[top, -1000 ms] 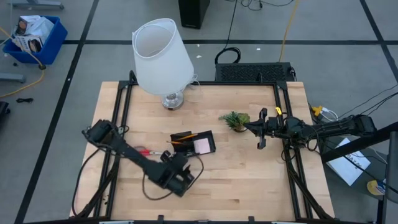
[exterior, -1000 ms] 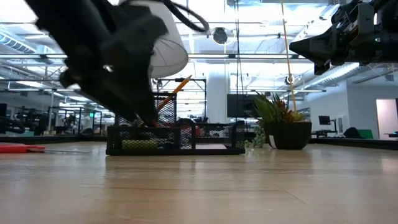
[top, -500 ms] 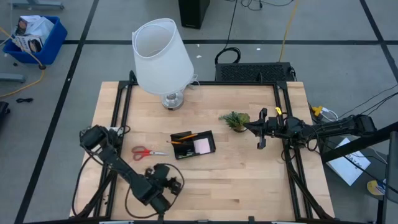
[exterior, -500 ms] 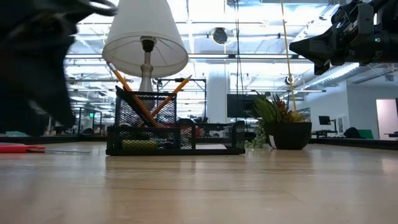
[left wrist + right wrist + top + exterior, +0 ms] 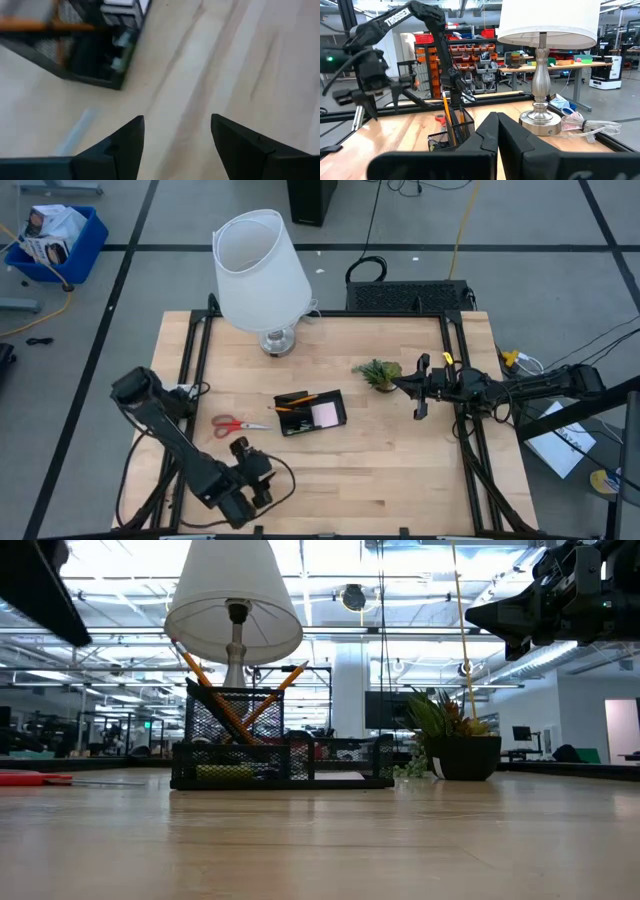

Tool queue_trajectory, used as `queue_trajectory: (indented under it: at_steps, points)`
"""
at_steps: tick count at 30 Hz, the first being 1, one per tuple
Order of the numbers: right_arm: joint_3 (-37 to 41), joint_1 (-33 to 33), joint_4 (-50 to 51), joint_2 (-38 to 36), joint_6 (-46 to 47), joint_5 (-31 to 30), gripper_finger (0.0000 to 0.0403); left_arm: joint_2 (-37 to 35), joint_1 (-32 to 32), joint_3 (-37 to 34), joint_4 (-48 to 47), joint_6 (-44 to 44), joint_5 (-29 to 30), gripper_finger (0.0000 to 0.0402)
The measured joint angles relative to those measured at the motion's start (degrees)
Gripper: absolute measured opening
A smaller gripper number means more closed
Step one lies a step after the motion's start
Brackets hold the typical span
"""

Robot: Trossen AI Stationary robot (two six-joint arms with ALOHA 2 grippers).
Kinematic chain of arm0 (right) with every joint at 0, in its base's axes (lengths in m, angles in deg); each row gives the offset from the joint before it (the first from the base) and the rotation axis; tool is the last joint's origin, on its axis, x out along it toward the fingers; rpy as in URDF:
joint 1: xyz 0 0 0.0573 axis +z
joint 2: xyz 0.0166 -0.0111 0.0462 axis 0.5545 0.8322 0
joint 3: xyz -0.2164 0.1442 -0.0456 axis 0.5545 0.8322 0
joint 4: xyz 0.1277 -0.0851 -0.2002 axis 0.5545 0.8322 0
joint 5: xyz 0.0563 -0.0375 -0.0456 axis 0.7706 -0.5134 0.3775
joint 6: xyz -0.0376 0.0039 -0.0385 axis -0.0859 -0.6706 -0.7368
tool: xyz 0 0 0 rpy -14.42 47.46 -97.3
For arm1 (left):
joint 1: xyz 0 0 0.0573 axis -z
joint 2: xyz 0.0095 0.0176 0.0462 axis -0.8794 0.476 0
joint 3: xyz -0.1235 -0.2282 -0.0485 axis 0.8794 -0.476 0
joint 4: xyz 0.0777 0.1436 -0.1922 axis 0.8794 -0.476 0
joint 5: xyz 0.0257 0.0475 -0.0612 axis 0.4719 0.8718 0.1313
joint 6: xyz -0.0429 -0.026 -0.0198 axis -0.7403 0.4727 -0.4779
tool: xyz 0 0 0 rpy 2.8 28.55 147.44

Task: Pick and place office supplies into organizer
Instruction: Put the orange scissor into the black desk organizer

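The black mesh organizer (image 5: 312, 411) stands mid-table with orange pencils (image 5: 215, 690) leaning in its tall cup and a pink sticky-note pad (image 5: 325, 414) in one compartment. Red-handled scissors (image 5: 238, 424) lie flat on the wood to its left. My left gripper (image 5: 250, 454) hangs open near the front left, above bare table, nearer than the scissors and organizer, with nothing between its fingers (image 5: 131, 137). My right gripper (image 5: 418, 388) is shut and raised at the right, beside the plant.
A big white lamp (image 5: 257, 268) stands at the far left of the table. A small green plant (image 5: 378, 373) sits right of the organizer. Black frame rails (image 5: 190, 360) run along both table sides. Bare wood (image 5: 400, 470) lies at the near right.
My left gripper has drawn back from just in front of the organizer toward the table's near left corner, rising and rolling a little, still open. Its arm has swung off the scissors, which now show fully and have not moved.
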Motion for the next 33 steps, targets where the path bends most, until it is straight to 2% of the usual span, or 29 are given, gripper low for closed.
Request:
queue_trajectory:
  at_steps: [3,8,14,19,26,30,33]
  points:
    - [-0.01,0.00,-0.01,0.02,-0.01,0.00,0.0000,-4.36,-0.07,-0.07,-8.44,3.41,-0.02,0.0231]
    - [0.00,0.00,-0.02,0.02,-0.01,0.00,0.0000,-13.19,0.00,-3.05,-20.84,-0.17,-2.03,0.0220]
    - [-0.01,0.01,-0.02,0.02,0.00,0.00,0.0000,-26.95,2.02,-14.74,-19.30,1.61,-7.64,0.0202]
    - [0.01,0.02,-0.02,0.00,-0.01,0.00,0.0000,-38.63,2.62,-25.34,-13.73,2.33,-9.57,0.0182]
    - [0.00,0.00,-0.05,0.00,0.00,0.00,0.0000,-51.92,-0.86,-37.14,-13.02,4.74,-18.95,0.0171]
    - [0.00,0.00,-0.04,0.00,0.01,0.00,0.0000,-57.18,-3.16,-37.71,-10.29,7.50,-20.28,0.0161]
    - [-0.01,0.00,-0.04,0.02,0.00,0.00,0.0000,-58.07,-5.64,-37.76,-7.87,8.00,-20.61,0.0151]
